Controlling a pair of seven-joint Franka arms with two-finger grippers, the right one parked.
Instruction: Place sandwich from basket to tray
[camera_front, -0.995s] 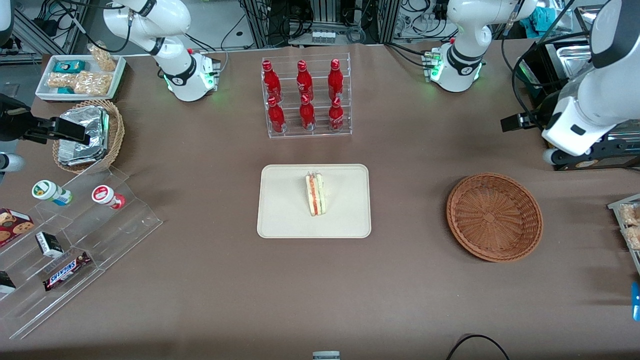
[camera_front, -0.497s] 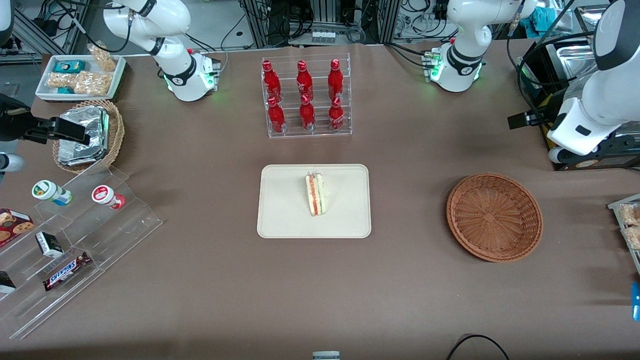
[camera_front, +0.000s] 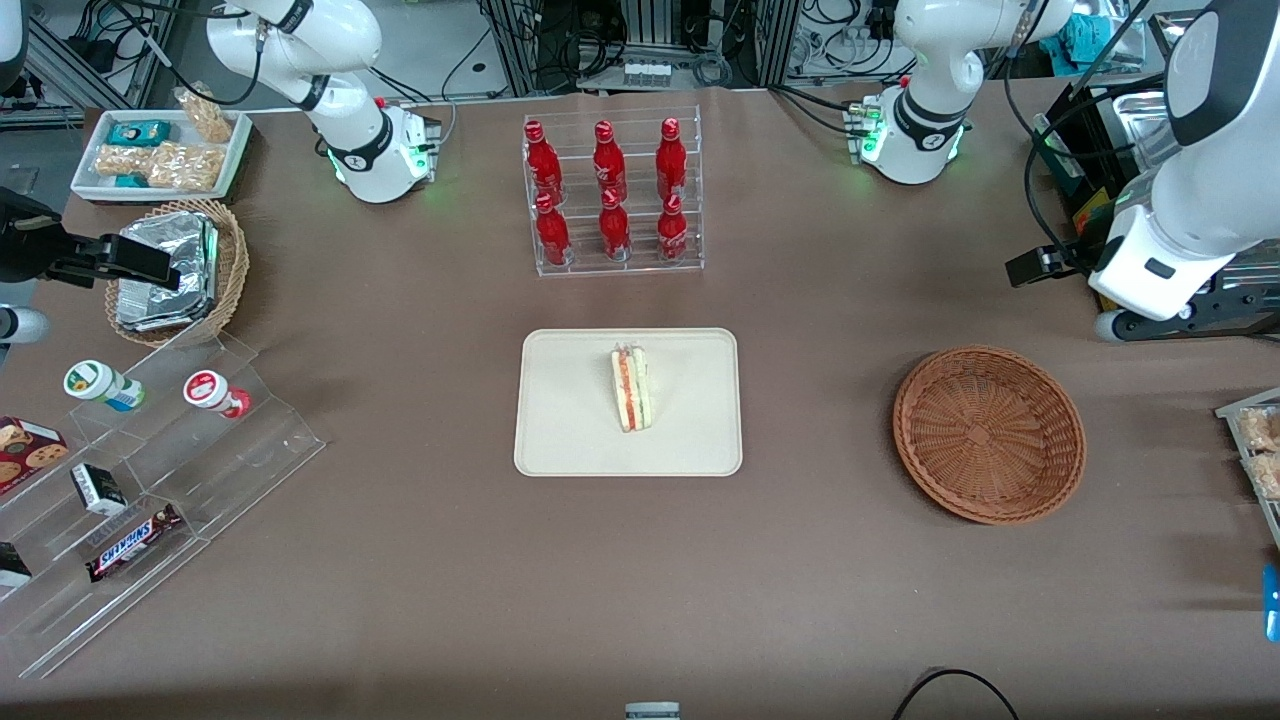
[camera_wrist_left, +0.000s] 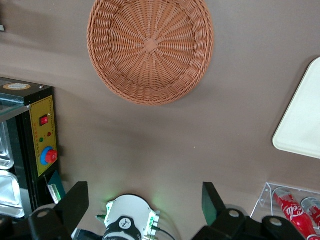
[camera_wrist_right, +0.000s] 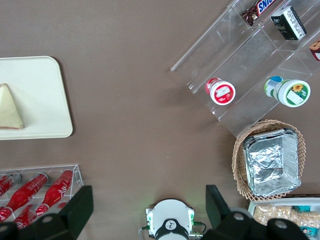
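The sandwich (camera_front: 631, 390), a pale wedge with red and green filling, lies on the cream tray (camera_front: 570, 425) at mid-table, and also shows in the right wrist view as the sandwich (camera_wrist_right: 10, 116) on the tray (camera_wrist_right: 42, 95). The reddish-brown basket (camera_front: 988, 433) stands empty toward the working arm's end. My left gripper (camera_wrist_left: 143, 202) is open and holds nothing. It hovers high over the table, farther from the front camera than the basket (camera_wrist_left: 150, 47). A corner of the tray (camera_wrist_left: 302, 125) shows in the left wrist view. The left arm's wrist (camera_front: 1150, 265) hangs above the table edge.
A clear rack of red bottles (camera_front: 612, 195) stands farther back than the tray. A tan basket of foil packets (camera_front: 180, 270), a white snack dish (camera_front: 160, 150) and a stepped acrylic stand (camera_front: 150, 470) sit toward the parked arm's end. A black box with a red button (camera_wrist_left: 42, 140) stands near the left arm's base (camera_wrist_left: 127, 220).
The left arm's wrist has shifted slightly near the table edge by the basket. Sandwich, tray and basket have not moved.
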